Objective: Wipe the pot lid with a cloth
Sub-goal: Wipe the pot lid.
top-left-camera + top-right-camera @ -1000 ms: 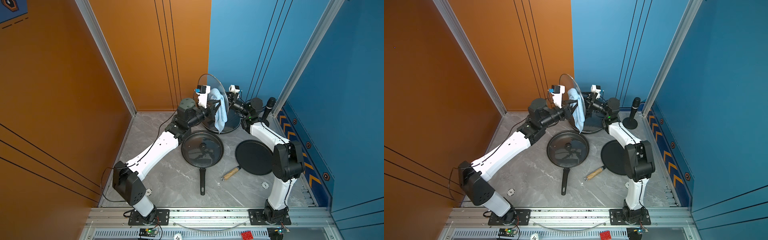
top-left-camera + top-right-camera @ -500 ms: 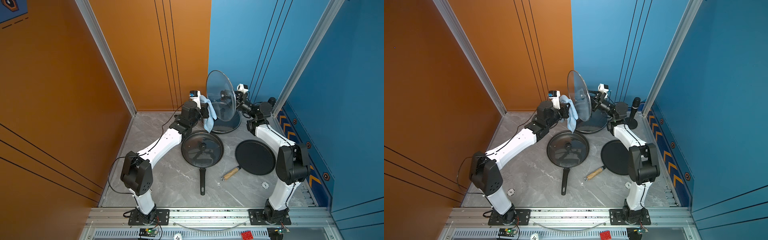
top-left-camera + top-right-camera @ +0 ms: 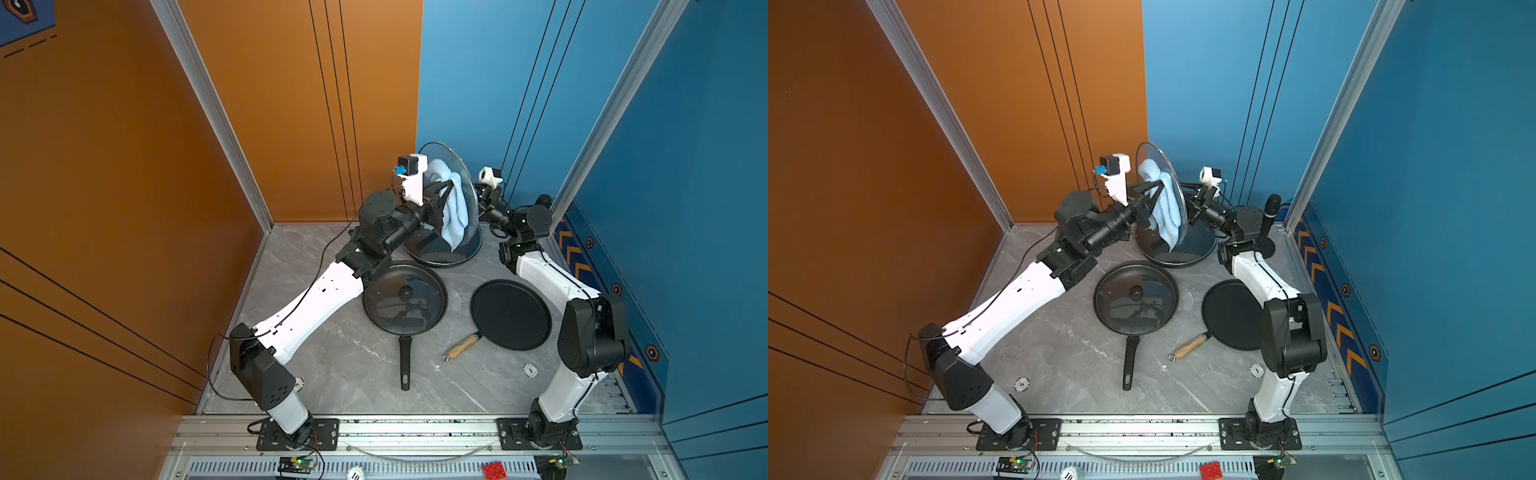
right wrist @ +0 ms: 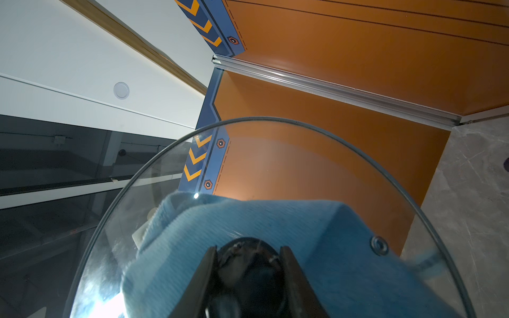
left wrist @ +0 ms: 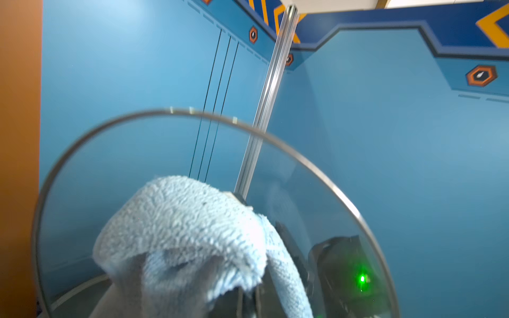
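Note:
The glass pot lid [image 3: 462, 164] [image 3: 1152, 153] stands on edge in the air above a dark pan at the back. My right gripper [image 3: 478, 204] [image 3: 1191, 208] is shut on the lid's black knob [image 4: 248, 265] from the right. My left gripper [image 3: 445, 196] [image 3: 1152, 196] is shut on the light-blue cloth [image 3: 454, 208] [image 3: 1165, 210] and presses it against the lid's opposite face. The left wrist view shows the cloth [image 5: 187, 225] bunched over the fingers against the glass [image 5: 132, 157]. Through the glass [image 4: 275, 154] the right wrist view shows the cloth [image 4: 316, 225] behind the knob.
A dark pan [image 3: 440, 257] sits under the lid. In front of it are a frying pan covered by its own glass lid [image 3: 405, 305] and a flat black pan [image 3: 511, 313] with a wooden handle [image 3: 461, 347]. A black post [image 3: 1268, 216] stands by the right wall.
Half a second ago the left arm was drawn back with the cloth off the lid. It has swung right and up, and the cloth is on the glass again. The lid has turned more edge-on.

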Action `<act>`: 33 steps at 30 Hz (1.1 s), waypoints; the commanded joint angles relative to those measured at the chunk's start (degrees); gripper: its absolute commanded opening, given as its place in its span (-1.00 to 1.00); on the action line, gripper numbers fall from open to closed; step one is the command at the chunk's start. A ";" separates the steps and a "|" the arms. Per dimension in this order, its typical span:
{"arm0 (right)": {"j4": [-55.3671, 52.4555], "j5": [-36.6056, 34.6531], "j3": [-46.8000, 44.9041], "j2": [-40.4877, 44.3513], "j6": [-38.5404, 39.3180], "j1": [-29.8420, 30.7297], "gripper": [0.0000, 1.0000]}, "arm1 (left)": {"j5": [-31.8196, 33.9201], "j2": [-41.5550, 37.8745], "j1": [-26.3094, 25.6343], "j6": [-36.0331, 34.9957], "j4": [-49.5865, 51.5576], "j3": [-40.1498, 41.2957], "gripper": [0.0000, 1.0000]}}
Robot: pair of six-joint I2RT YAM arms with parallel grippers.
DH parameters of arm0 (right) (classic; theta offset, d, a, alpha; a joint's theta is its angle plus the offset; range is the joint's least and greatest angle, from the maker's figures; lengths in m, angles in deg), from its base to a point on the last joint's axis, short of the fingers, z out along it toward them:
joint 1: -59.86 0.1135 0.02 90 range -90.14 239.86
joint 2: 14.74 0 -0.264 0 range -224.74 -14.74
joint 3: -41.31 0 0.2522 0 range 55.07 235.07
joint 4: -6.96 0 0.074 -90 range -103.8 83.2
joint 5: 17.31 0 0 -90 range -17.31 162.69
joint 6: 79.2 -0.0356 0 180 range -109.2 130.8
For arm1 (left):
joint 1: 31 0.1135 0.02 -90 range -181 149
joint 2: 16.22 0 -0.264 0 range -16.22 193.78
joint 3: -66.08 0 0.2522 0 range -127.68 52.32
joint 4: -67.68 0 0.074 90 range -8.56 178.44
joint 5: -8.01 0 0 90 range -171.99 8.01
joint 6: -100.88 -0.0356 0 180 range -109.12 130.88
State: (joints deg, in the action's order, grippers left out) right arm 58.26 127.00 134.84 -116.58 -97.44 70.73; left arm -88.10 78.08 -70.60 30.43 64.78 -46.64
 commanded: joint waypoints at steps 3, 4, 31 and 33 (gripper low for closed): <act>3.57 0.54 -2.11 3.71 0.27 0.67 -0.89 | 0.01 2.80 4.38 1.06 -3.37 -2.30 -1.00; 3.59 0.47 -2.58 4.20 0.44 0.70 -0.89 | 0.88 3.20 4.95 1.34 -3.37 -1.97 -1.00; -10.59 2.65 6.07 -0.71 9.60 -2.96 -0.90 | 1.02 -1.06 -1.25 -7.86 5.81 -1.33 -1.00; -9.96 2.43 7.39 -1.88 8.97 -3.05 -0.90 | -0.91 -0.18 -2.18 -7.69 5.61 -4.05 -1.00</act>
State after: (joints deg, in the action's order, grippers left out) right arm 44.99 129.49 138.16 -118.61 -88.42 67.52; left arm -83.16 78.63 -71.91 24.94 73.15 -47.08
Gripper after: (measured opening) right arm 0.332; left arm 0.075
